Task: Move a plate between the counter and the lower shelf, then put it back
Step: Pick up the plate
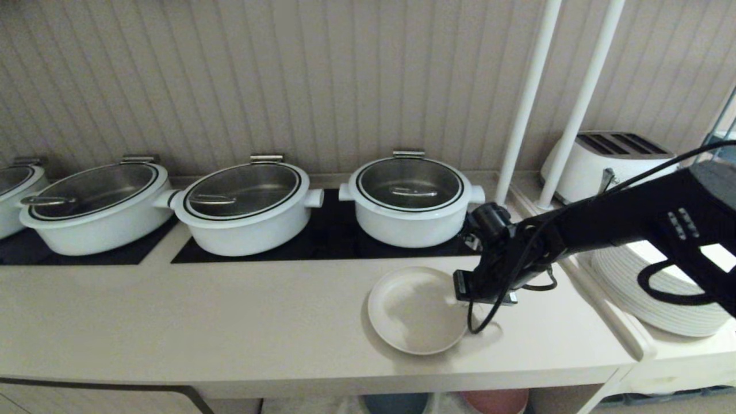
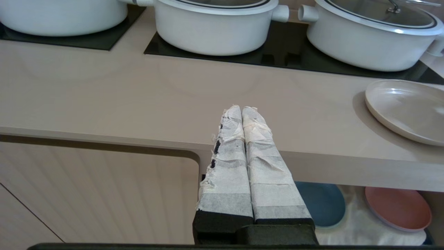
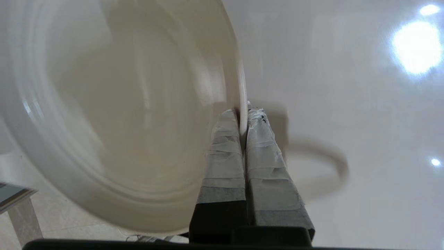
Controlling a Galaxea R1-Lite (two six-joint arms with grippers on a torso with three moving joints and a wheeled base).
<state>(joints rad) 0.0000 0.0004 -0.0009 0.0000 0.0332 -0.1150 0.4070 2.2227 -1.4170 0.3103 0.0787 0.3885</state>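
Head view shows the plate (image 1: 415,309) on the counter (image 1: 230,322), near the front edge and in front of the rightmost pot (image 1: 409,201). The right gripper (image 1: 463,299) reaches in from the right and meets the plate's right rim, though the wrist and a looping cable (image 1: 480,322) hide the fingertips there. Right wrist view settles it: the taped fingers (image 3: 223,152) are clenched on the plate's rim (image 3: 242,104), one inside and one outside. The plate (image 3: 121,104) looks tilted there, perhaps lifted slightly at the gripped side, but it is blurred and partly cut off by the frame.

Left wrist view has the left gripper (image 2: 241,109) parked before the counter's front edge, its fingers pressed together on nothing. Below the counter, the lower shelf (image 2: 350,222) holds a blue plate (image 2: 322,205) and a pink plate (image 2: 399,208) on the cloth; the left gripper covers part of the blue one. White stacked plates (image 1: 650,293) sit on the side ledge, half hidden by the right arm.
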